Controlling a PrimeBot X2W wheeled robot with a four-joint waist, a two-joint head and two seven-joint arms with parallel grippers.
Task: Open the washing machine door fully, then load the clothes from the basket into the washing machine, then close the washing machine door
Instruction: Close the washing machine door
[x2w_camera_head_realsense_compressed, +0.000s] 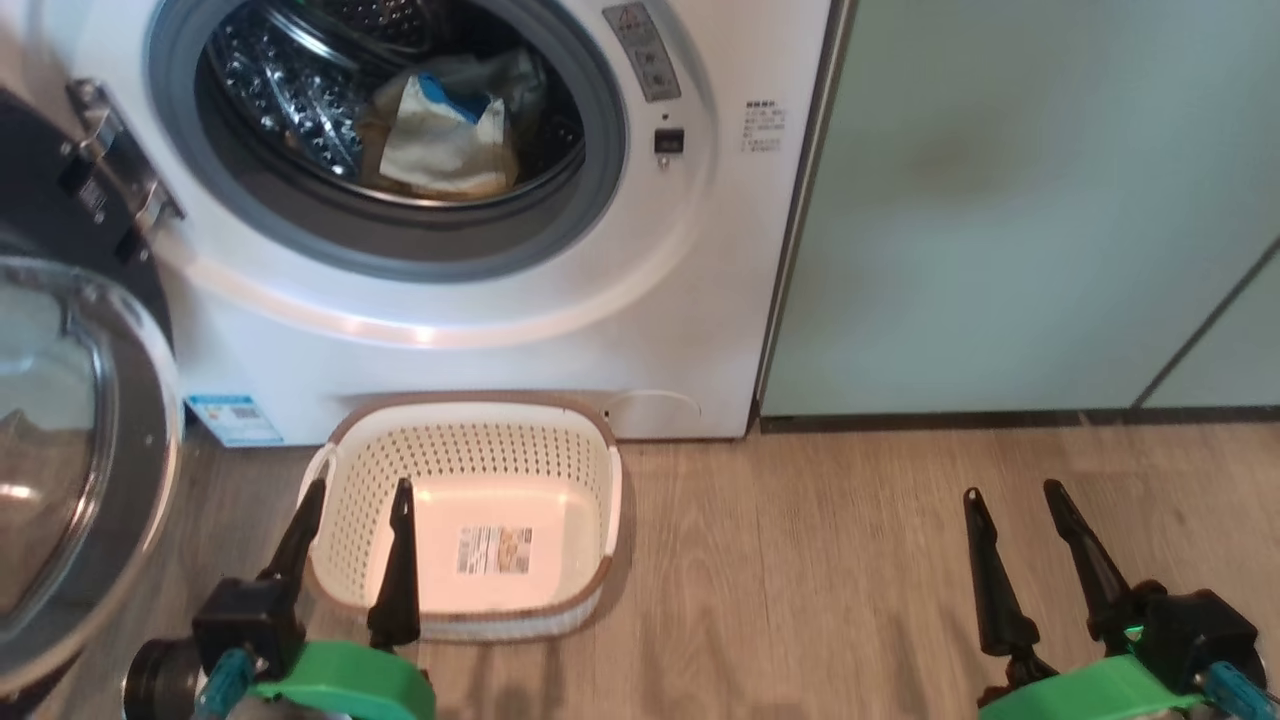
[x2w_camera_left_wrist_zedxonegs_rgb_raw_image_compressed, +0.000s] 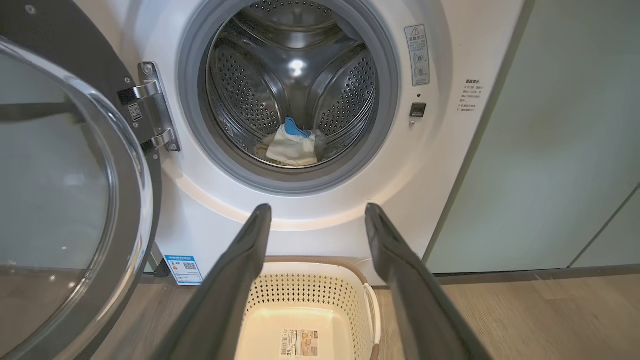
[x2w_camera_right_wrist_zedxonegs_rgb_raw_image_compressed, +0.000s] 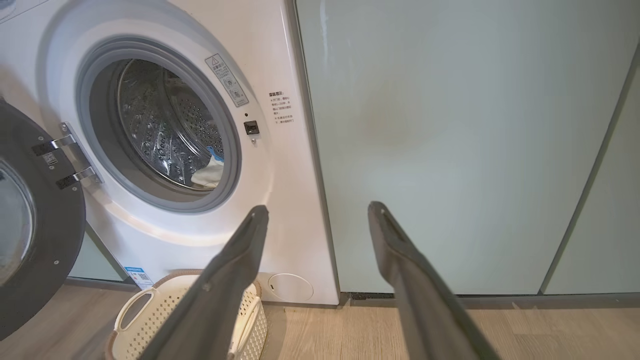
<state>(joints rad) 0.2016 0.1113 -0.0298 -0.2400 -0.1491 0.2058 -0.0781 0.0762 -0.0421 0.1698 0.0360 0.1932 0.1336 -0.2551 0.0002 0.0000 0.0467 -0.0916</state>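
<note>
The washing machine stands with its round black door swung wide open to the left. Pale yellow and blue clothes lie inside the steel drum. On the floor before the machine sits the cream basket, holding nothing but its bottom label. My left gripper is open, its fingers over the basket's left rim. My right gripper is open above the floor, right of the basket.
Pale green cabinet doors stand right of the machine, with a dark plinth at their foot. Wooden floor spreads between the basket and my right gripper.
</note>
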